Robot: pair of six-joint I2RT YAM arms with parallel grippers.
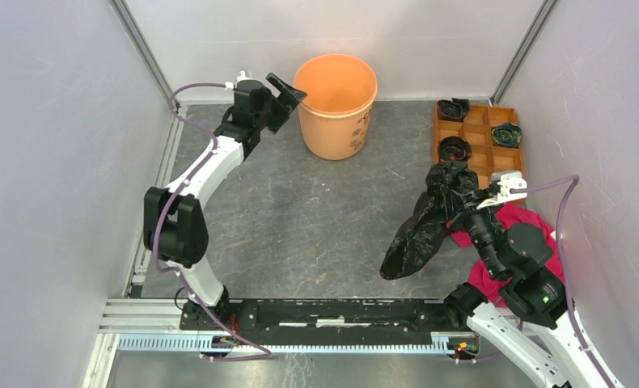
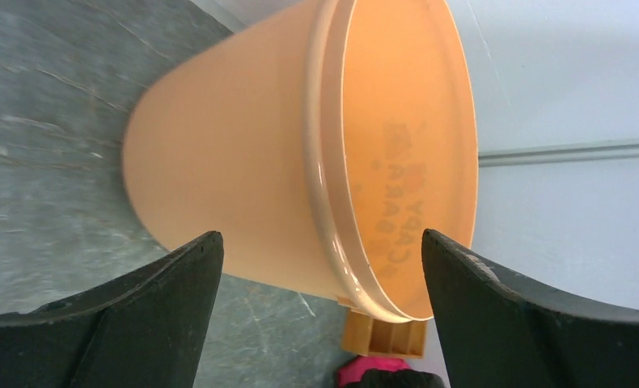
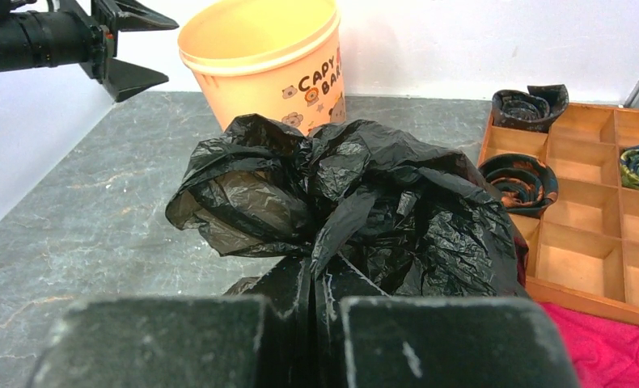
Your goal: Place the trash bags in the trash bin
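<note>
Over on the right side of the table (image 1: pixel 316 218), the right gripper (image 1: pixel 462 212) is clamped tight on a bunched fold of the black trash bag (image 1: pixel 417 234). The rest of the crinkled, glossy film droops from it toward the table surface. The bag is well apart from the orange trash bin (image 1: pixel 336 121), which stands upright at the far end near the back wall, with nothing inside that I can see. The left gripper (image 1: pixel 286 94) hangs raised just beside the bin's left rim, its jaws spread wide and holding nothing. Behind the bag sits a compartment tray (image 1: pixel 494 158) with small coiled rolls (image 1: pixel 454 148) in it, and a pink cloth (image 1: pixel 535 222) lies under the right arm.
</note>
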